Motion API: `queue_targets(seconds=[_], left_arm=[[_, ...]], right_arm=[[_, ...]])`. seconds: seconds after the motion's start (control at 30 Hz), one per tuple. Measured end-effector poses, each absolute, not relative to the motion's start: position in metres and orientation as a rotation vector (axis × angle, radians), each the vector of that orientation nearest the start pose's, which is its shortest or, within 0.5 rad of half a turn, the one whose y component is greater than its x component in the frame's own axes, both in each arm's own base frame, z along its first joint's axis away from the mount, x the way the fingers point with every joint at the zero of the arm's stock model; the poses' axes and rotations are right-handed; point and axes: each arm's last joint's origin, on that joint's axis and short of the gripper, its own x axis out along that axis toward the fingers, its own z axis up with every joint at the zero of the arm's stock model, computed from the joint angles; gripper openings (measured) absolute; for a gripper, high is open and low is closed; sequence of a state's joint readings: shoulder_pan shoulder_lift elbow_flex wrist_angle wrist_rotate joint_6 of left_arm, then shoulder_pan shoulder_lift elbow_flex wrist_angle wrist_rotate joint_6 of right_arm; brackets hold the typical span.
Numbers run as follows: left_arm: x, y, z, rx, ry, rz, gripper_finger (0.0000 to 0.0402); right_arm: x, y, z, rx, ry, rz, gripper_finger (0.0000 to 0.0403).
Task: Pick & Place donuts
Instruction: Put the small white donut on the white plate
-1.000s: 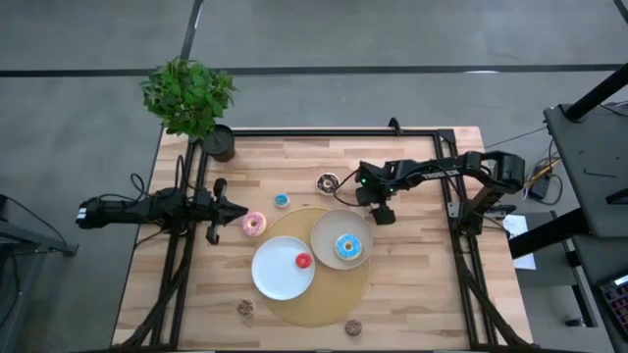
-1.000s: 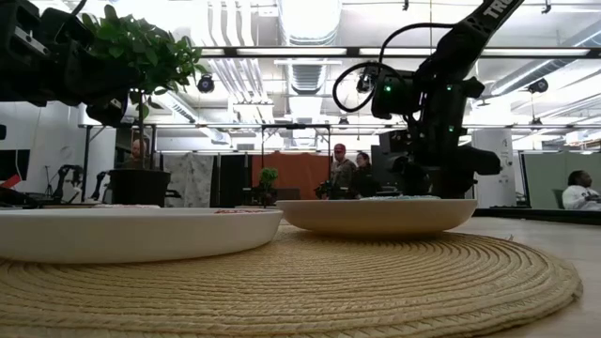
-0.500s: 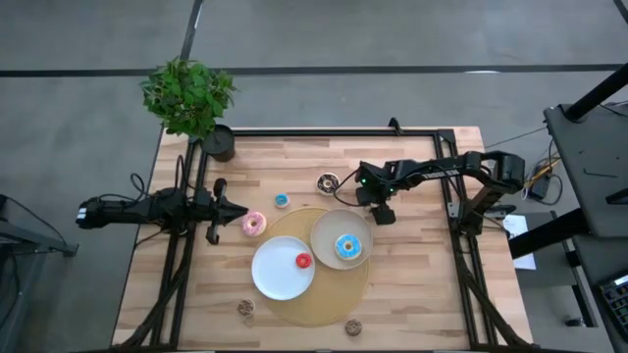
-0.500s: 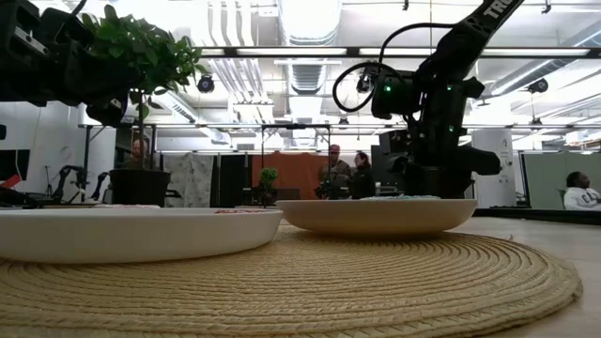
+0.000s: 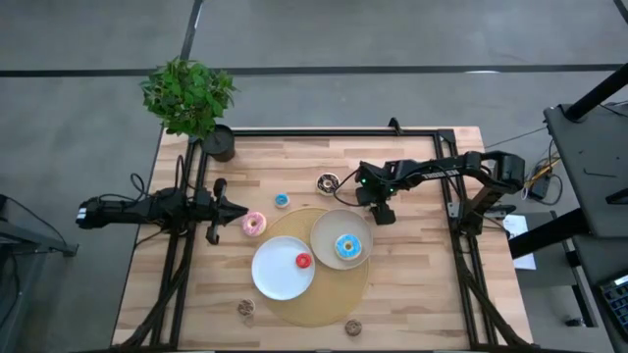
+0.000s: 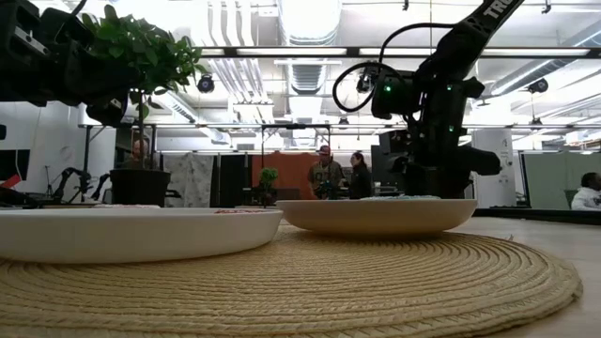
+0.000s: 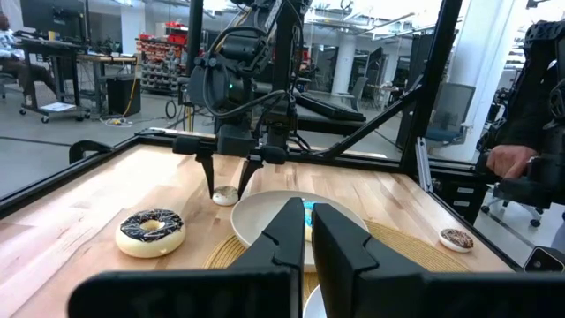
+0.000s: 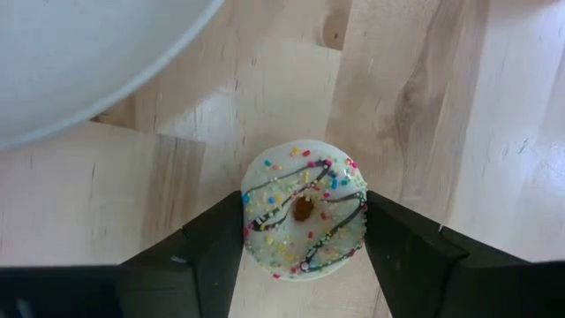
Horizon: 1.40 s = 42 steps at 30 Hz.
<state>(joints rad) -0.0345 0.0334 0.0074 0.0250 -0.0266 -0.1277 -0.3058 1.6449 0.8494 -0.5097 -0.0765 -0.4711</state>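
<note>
My right gripper [image 8: 305, 231] hangs low over the bare wood just past the far edge of the beige plate [image 5: 329, 233], and a mini cream donut [image 8: 305, 208] with dark drizzle and sprinkles sits between my two fingers [image 8: 216, 243]. The pads stand at the donut's two sides, touching or very nearly so; I cannot tell if they press it, and the donut lies flat on the table [image 5: 422, 284]. In the left wrist view this gripper [image 7: 228, 183] points straight down with the cream donut [image 7: 225, 194] under its tips.

My left gripper [image 5: 238, 209] waits at the table's left side, fingers [image 7: 340, 243] pressed together and empty, its tips well above the level of the pink donut [image 5: 254, 224], which lies on the wood at the left edge of the round woven mat [image 5: 334, 299].

The blue-sprinkled donut [image 5: 347, 246] rests in the beige plate. A mini red donut [image 5: 303, 261] lies on the white plate [image 5: 275, 275]; both plates stand on the mat. A mini blue donut [image 5: 282, 201] lies on the wood beyond the mat, and a chocolate donut [image 5: 327, 182] is farther back, near my right arm. Two brown donuts lie at the near side: one [image 5: 245, 308] left of the mat, one [image 5: 352, 327] at its near right edge.

A potted plant [image 5: 189, 98] stands at the far left corner. In the low view, people [image 6: 326, 176] stand in the room behind.
</note>
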Motion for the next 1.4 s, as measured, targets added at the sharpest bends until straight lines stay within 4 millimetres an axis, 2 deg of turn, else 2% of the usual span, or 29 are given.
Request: queue_targets(seconds=[0.33, 0.7, 1.0, 1.4], left_arm=[[0.099, -0.003, 0.166, -0.128, 0.002, -0.008, 0.0], [0.099, -0.003, 0.166, -0.128, 0.002, -0.008, 0.0], [0.099, -0.003, 0.166, -0.128, 0.002, -0.008, 0.0], [0.099, -0.003, 0.166, -0.128, 0.002, -0.008, 0.0]], right_arm=[[0.269, -0.083, 0.172, -0.153, 1.191, 0.055, 0.021], [0.297, -0.079, 0.218, -0.155, 1.04, 0.016, 0.021], [0.318, -0.056, 0.248, -0.222, 0.945, 0.08, 0.021], [0.352, -0.013, 0.265, -0.295, 0.871, 0.197, 0.021]])
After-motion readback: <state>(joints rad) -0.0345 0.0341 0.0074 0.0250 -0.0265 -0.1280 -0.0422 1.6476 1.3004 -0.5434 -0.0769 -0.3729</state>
